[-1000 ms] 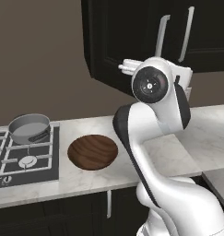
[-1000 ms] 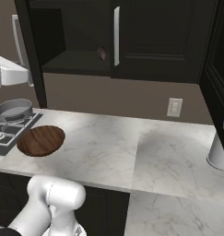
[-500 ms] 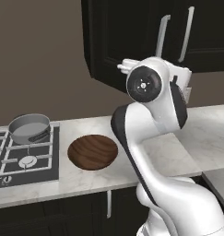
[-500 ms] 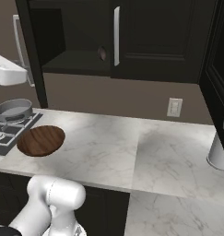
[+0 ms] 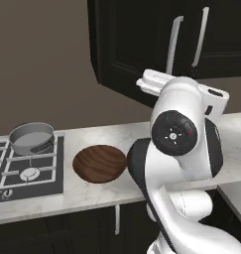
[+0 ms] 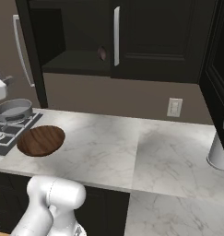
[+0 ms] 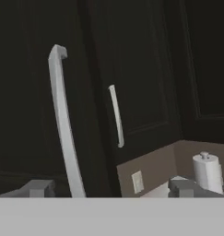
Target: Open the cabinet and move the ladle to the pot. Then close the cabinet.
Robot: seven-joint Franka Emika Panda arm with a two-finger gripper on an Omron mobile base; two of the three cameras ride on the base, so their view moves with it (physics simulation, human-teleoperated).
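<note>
My pincer point(image 7: 111, 188) is spread wide with nothing in it, tips poking up either side of the hand view, and the left door's pale bar handle point(image 7: 63, 124) rises between them, closer to the left tip, not touching as far as I can see. From the left base view my own arm blocks the lower end of the left handle, so no pincer detail there.

The cabinet point(image 6: 145, 41) has its left door swung out, seen edge-on in the right base view. Inside on the shelf there's a small dark roundish thing right by the closed door's handle, probably the ladle point(image 6: 102, 54), but it's too dim to make out properly.

The pot point(image 5: 31, 138) sits on the stove at the left end of the bench point(image 6: 132, 147), looks empty. The wooden dish point(image 5: 100, 163) beside it holds nothing either. A paper towel roll point(image 7: 206, 171) is cut off at the right edge.
</note>
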